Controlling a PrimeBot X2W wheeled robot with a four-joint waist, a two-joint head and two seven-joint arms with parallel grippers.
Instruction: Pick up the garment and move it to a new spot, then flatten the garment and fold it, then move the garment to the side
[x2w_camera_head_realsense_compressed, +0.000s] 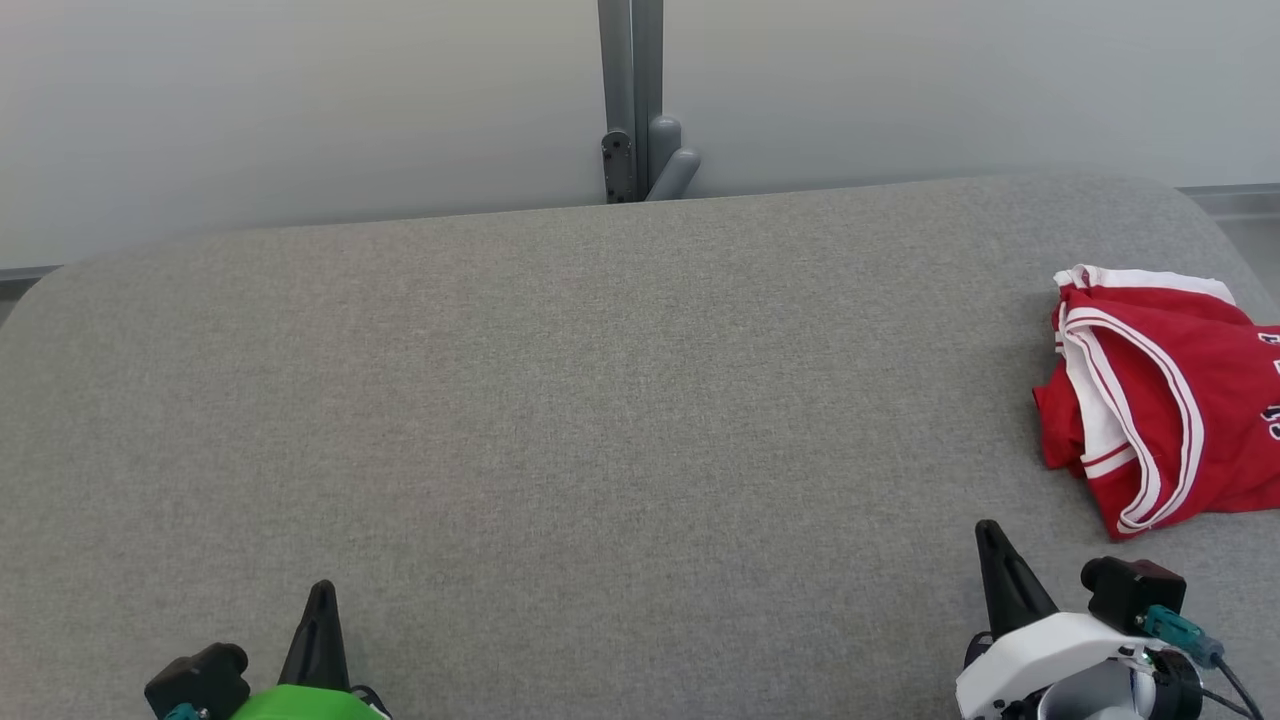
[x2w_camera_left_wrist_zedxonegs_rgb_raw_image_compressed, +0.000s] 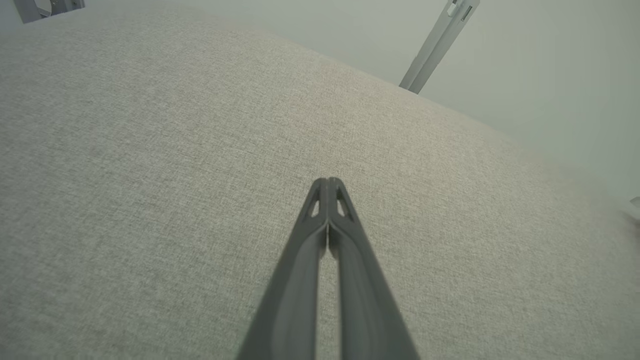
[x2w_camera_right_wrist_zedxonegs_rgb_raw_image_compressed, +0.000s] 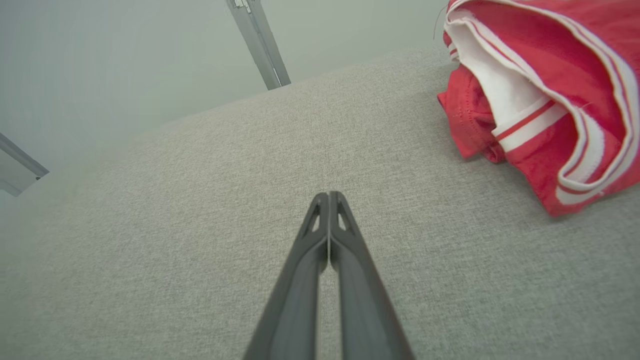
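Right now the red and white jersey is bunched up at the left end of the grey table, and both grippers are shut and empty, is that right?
Not quite. The jersey lies bunched at the right end of the grey table, not the left; the head view shows it. The rest holds: the left gripper and the right gripper are shut and empty.

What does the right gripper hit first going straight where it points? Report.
Probably the grey padded surface, just beyond the right gripper; the red garment lies right of that line. Depth is unclear.
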